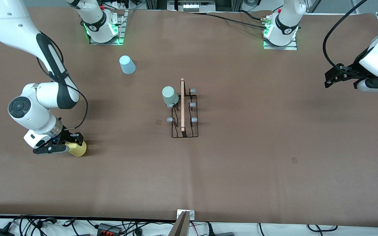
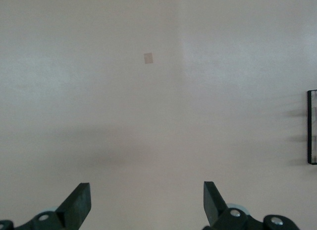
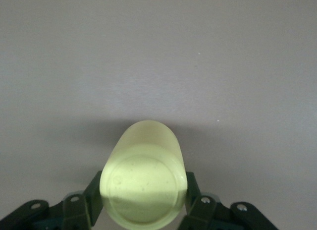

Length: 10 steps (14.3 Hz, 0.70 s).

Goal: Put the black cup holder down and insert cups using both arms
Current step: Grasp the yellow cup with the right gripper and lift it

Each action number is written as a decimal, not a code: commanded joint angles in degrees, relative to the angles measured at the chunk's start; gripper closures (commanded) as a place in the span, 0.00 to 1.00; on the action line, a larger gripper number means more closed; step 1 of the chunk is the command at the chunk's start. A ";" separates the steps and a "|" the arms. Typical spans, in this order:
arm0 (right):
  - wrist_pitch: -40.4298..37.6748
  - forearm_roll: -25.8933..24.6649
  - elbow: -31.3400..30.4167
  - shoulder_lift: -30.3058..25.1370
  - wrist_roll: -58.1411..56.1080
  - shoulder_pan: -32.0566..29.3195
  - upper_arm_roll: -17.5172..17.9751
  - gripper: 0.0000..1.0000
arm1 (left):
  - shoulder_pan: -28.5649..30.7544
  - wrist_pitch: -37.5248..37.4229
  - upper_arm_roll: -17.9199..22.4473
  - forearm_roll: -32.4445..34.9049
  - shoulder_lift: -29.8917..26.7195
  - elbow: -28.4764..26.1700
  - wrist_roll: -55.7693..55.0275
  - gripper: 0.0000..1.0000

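Note:
The black cup holder [image 1: 185, 111] stands at the table's middle, its wooden rod on top. A pale green cup [image 1: 170, 95] sits on one of its pegs on the side toward the right arm's end. A light blue cup [image 1: 127, 64] stands upside down on the table, farther from the front camera, near the right arm's base. My right gripper [image 1: 72, 144] is shut on the yellow cup [image 1: 77, 149], low over the table at the right arm's end; in the right wrist view the cup [image 3: 143, 183] fills the gap between the fingers [image 3: 94, 195]. My left gripper [image 1: 331, 77] is open and empty [image 2: 147, 202] over the left arm's end; the holder's edge [image 2: 312, 126] shows in its view.
Small tape marks lie on the brown table cover, one [image 1: 159, 121] beside the holder and one [image 1: 294, 160] nearer the front camera. A stand [image 1: 182, 223] and loose cables sit at the table's front edge.

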 commanded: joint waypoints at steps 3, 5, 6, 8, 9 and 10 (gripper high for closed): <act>-15.81 8.57 -1.13 -12.78 5.06 2.58 4.15 0.67 | 0.10 -1.44 0.00 -0.88 0.14 0.67 0.96 0.00; -19.25 9.20 -1.13 -15.16 15.23 5.47 6.27 0.67 | 0.01 -1.44 0.00 -0.88 0.32 0.67 0.96 0.00; -19.43 9.20 -1.04 -15.78 20.76 7.57 6.97 0.67 | 0.01 -1.44 0.00 -0.79 0.32 0.76 0.96 0.00; -19.43 9.29 0.10 -16.05 28.78 12.23 7.33 0.67 | 0.19 -1.79 0.61 -0.70 0.23 0.85 1.66 0.00; -19.43 9.20 1.76 -15.35 33.60 15.30 7.33 0.67 | 0.88 -2.84 0.61 -0.61 0.15 0.94 1.84 0.00; -19.17 9.03 3.25 -14.39 37.57 17.94 7.24 0.67 | 1.41 -3.98 0.53 -0.18 0.23 2.07 1.92 0.00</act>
